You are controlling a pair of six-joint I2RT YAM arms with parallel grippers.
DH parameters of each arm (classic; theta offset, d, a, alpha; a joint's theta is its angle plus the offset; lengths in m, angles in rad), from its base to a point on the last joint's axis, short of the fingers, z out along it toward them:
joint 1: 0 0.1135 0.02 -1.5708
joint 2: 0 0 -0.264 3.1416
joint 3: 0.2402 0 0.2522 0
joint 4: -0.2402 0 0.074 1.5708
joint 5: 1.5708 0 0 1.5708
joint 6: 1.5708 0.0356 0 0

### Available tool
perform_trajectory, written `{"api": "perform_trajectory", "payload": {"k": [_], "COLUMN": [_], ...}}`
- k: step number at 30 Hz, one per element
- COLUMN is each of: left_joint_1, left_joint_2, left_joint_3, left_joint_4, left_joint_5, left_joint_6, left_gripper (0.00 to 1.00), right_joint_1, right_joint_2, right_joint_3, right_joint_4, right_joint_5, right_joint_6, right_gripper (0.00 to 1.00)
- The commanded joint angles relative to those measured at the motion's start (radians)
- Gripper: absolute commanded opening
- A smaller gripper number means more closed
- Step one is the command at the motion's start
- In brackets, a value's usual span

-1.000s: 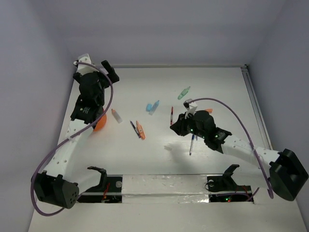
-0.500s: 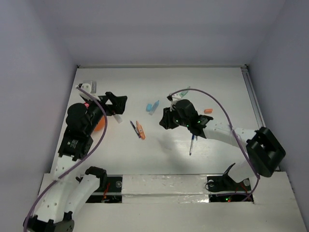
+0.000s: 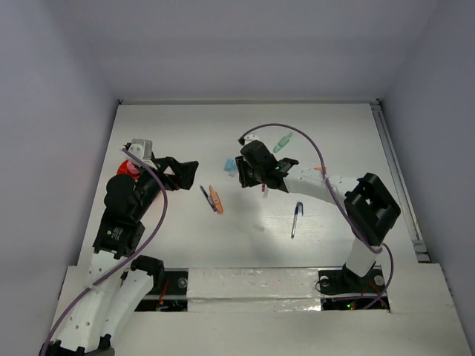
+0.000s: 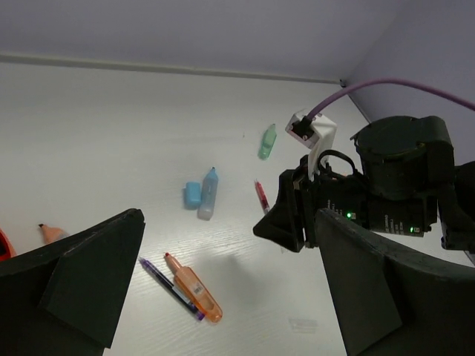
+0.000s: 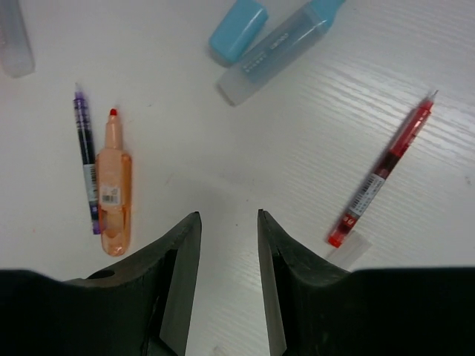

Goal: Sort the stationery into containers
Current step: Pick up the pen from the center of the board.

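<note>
Lab test booth, white table, plain walls

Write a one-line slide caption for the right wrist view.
Right claw, jaws apart and empty, hovers above the white table between an orange marker and a slim red pen.

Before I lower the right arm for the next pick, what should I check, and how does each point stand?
1. Right gripper empty: ok, its jaws are apart with nothing between them.
2. Left gripper empty: ok, it is open wide and holds nothing.
3. Target lined up between the right gripper's jaws: not ok. The red pen lies off to one side, and the orange marker and purple pen to the other.
4. Pot free to receive: cannot tell, only a red sliver shows behind the left arm.
5. Grippers clear of each other: ok, apart in the top view.
</note>
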State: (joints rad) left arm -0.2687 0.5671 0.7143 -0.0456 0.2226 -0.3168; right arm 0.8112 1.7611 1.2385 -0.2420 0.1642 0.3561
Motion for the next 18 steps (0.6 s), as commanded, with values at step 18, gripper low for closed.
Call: {"api": "perform_trajectory", "payload": {"k": [18], "left_joint_1": [-0.087], "left_joint_2": [-0.029], "left_joint_3": [0.02], "left_joint_4": [-0.002], "left_joint_5": [-0.088], "left_joint_6": [0.05], "left_gripper": [0.99], "right_joint_1": [-0.187], "right_joint_2": [0.144], "right_joint_3": [0.252], "right_joint_4": [-0.135], "right_joint_5": [0.021], "right_joint_6": [-0.072], "right_gripper": [0.51]}}
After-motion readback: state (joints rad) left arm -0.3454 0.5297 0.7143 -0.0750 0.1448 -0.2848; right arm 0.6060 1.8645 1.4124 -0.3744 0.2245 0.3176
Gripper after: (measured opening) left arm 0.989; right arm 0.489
